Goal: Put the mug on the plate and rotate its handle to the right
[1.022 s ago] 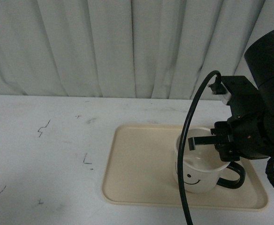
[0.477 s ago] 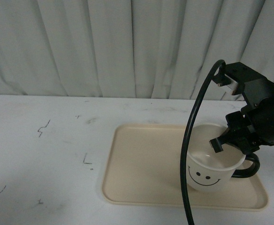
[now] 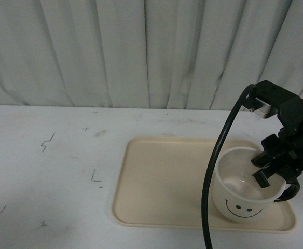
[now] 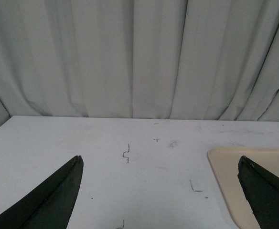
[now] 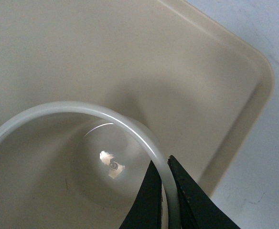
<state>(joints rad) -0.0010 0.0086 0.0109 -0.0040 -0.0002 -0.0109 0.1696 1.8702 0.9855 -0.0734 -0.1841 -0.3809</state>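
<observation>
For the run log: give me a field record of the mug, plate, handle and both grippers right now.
mug: upright on the plate, at its near right corner; smiley face toward the front camera
plate: flat on the white table
handle: points to the robot's right
right gripper: shut on the mug's rim
left gripper: open, holding nothing

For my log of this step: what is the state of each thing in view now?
mug: upright, empty, on the right part of the plate
handle: pointing right
plate: flat on the table, bearing the mug
right gripper: shut on the mug's rim
left gripper: open, holding nothing
</observation>
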